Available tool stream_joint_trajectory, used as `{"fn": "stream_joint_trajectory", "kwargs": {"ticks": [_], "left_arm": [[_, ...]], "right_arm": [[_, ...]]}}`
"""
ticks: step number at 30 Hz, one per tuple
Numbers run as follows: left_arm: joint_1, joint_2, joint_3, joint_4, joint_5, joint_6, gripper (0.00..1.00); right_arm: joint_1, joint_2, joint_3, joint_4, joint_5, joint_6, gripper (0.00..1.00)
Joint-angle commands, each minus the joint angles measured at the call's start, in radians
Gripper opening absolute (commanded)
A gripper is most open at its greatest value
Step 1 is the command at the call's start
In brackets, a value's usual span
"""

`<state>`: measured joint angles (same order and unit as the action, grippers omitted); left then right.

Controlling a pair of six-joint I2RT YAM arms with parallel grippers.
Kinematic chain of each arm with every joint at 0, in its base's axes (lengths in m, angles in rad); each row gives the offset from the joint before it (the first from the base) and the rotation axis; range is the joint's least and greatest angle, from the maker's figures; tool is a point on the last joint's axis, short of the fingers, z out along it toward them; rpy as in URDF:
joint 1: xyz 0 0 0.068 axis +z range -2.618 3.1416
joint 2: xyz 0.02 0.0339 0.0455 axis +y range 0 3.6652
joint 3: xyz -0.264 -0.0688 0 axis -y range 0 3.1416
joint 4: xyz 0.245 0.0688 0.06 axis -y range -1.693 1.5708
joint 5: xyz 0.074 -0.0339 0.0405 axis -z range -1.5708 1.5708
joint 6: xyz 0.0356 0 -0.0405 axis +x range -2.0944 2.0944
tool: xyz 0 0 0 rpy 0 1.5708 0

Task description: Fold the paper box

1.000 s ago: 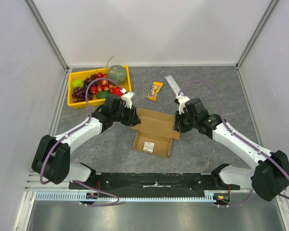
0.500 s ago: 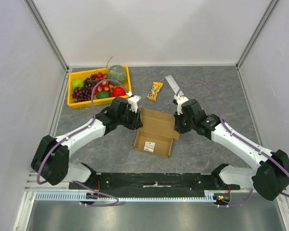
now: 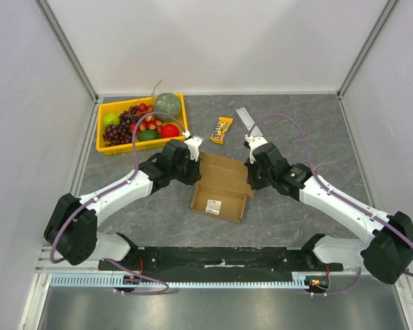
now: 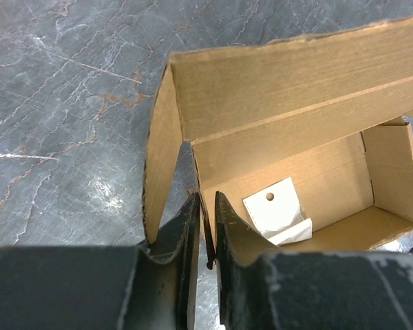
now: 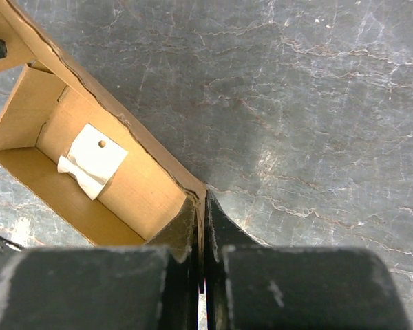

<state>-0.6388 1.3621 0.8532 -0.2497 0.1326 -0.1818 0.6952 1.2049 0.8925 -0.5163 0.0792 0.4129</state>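
The paper box lies lengthwise between the arms, with the left end effector and the right end effector each pinching an end wall

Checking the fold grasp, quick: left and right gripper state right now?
Left gripper: closed, pinching a side wall of the paper box.
Right gripper: closed, pinching the opposite side wall of the paper box.

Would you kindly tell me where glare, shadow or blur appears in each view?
Top external: even light, the paper box sharp. Left wrist: glare patches on the table, left pincer dark and soft. Right wrist: sheen on the table, right pincer blurred in the foreground.
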Motion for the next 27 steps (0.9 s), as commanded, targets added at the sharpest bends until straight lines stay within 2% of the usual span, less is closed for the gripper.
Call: {"fn": "stream_joint_trajectory", "kwargs": {"ticks": [1, 8, 19, 27], "left_arm": [[-0.018, -0.038, 0.058, 0.018, -0.036, -0.018, 0.18], [-0.028, -0.052, 0.060, 0.053, -0.085, -0.034, 0.15], [-0.050, -0.093, 0.000, 0.170, -0.162, -0.094, 0.15], [-0.067, -0.066, -0.017, 0.208, -0.198, -0.114, 0.15]], "right_arm": [[0.017, -0.036, 0.045, 0.077, 0.083, 0.007, 0.00], [0.018, -0.044, 0.033, 0.191, 0.175, -0.055, 0.00], [0.018, 0.051, 0.016, 0.393, 0.309, -0.163, 0.02], [0.018, 0.064, -0.023, 0.446, 0.329, -0.109, 0.25]]}}
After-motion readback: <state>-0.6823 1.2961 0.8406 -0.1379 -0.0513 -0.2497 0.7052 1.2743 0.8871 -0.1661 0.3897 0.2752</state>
